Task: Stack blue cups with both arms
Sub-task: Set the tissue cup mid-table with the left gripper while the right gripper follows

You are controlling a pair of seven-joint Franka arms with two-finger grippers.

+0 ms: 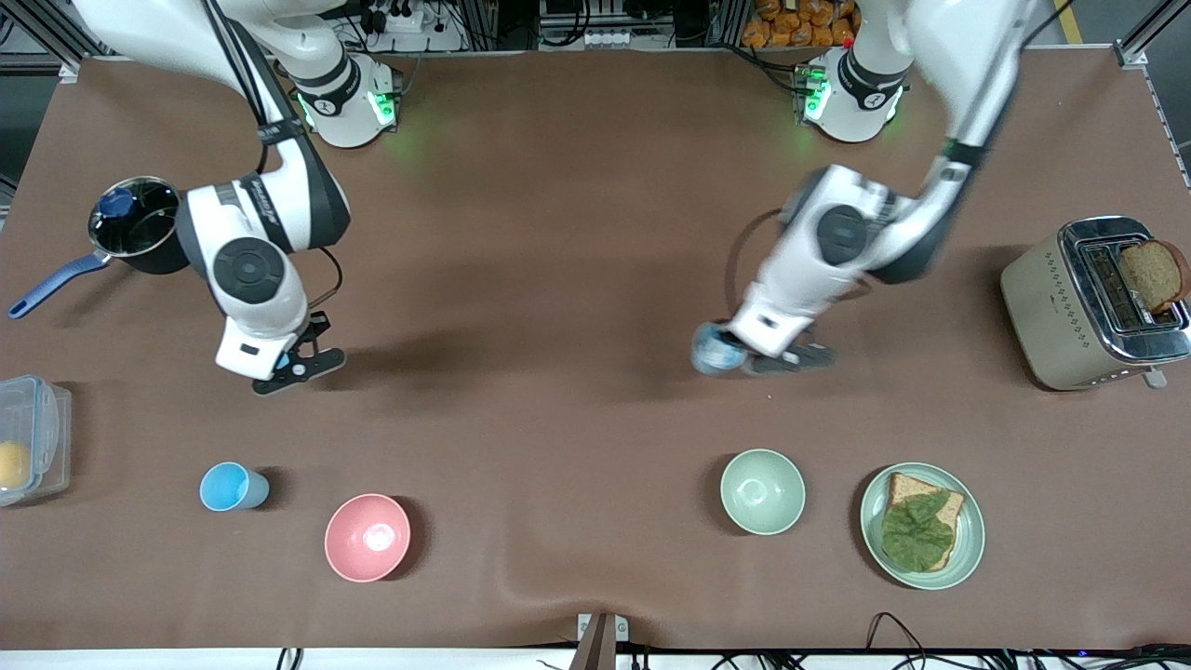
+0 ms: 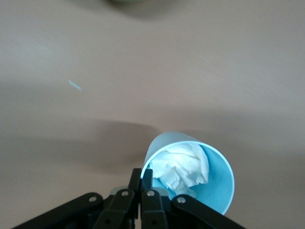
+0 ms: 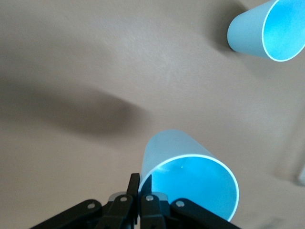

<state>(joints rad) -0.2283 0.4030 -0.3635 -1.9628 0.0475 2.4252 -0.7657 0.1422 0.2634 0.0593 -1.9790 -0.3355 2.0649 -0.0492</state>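
Left gripper (image 2: 141, 183) and right gripper (image 3: 139, 187) each clamped on an airborne blue cup (image 2: 190, 179), carry step; next: nest onto desk cup (image 1: 233, 487).

Even overhead light is casting soft shadows on the bench (image 1: 558, 279); the left arm (image 1: 837, 251) is blurring with motion, and green base lights are glowing.

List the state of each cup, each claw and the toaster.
stuffed cup: held, crumpled paper inside.
left claw: shut on stuffed cup's rim.
empty cup: held, nothing inside.
right claw: shut on empty cup's rim.
third cup: standing upright, unheld.
toaster: bread slice sticking out.
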